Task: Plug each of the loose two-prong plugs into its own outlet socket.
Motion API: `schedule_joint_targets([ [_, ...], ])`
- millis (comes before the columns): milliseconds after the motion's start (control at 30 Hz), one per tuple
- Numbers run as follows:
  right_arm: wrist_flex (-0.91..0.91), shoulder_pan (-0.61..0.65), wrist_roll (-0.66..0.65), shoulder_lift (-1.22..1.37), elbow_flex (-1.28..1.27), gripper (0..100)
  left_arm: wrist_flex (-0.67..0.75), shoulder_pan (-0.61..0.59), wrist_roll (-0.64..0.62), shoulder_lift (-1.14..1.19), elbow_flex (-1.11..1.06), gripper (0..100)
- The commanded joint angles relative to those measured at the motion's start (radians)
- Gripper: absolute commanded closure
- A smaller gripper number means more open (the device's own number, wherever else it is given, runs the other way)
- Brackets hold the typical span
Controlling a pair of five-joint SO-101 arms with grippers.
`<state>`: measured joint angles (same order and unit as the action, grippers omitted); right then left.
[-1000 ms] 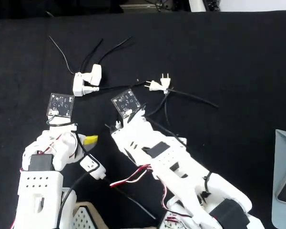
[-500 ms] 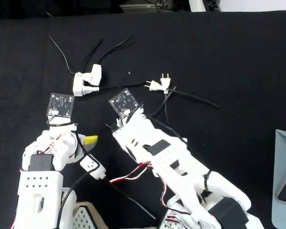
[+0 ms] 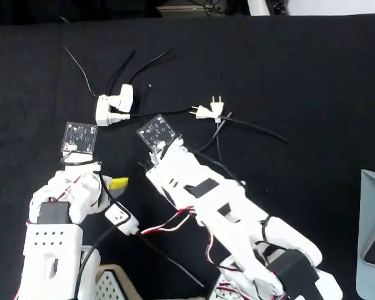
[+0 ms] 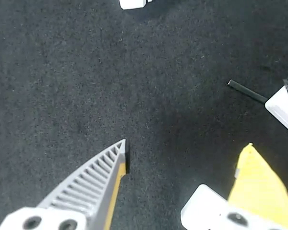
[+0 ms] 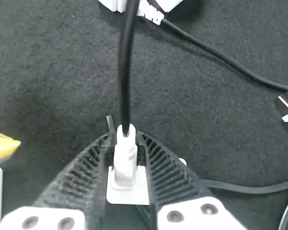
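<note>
Black cloth table (image 3: 300, 75), open room upper right. Right gripper (image 5: 125, 141) clamped on white plug (image 5: 125, 163), just left of centre in high view, cord (image 5: 127, 57) leading toward outlet block (image 3: 112, 106) upper left. Likely light, hard shell, springy cord; hold body flats. Left gripper (image 4: 186, 145) spread apart, lower left. Loose plugs (image 3: 206, 111) nearby, cords may snag.

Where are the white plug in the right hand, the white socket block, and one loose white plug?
White plastic plug on black cable (image 5: 124, 160): right wrist view, its body.
White plastic socket block (image 3: 104, 110): high view, its top face.
Loose white two-prong plug (image 3: 204, 112): high view, its body.
</note>
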<state>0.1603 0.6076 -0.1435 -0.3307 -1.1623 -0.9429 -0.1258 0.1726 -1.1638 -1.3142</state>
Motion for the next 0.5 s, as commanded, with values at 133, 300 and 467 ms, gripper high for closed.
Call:
schedule_joint_targets([
  [133, 0.005, -0.028, -0.005, -0.125, -0.104, 98.7, 0.155, 0.001, -0.121, -0.005, 0.045, 65],
  [300, 0.002, -0.026, -0.003, -0.231, -0.153, 98.7, 0.304, 0.038, -0.195, -0.003, 0.036, 65],
  [467, 0.005, -0.026, -0.002, -0.303, -0.177, 98.7, 0.359, 0.157, -0.239, -0.003, 0.036, 65],
])
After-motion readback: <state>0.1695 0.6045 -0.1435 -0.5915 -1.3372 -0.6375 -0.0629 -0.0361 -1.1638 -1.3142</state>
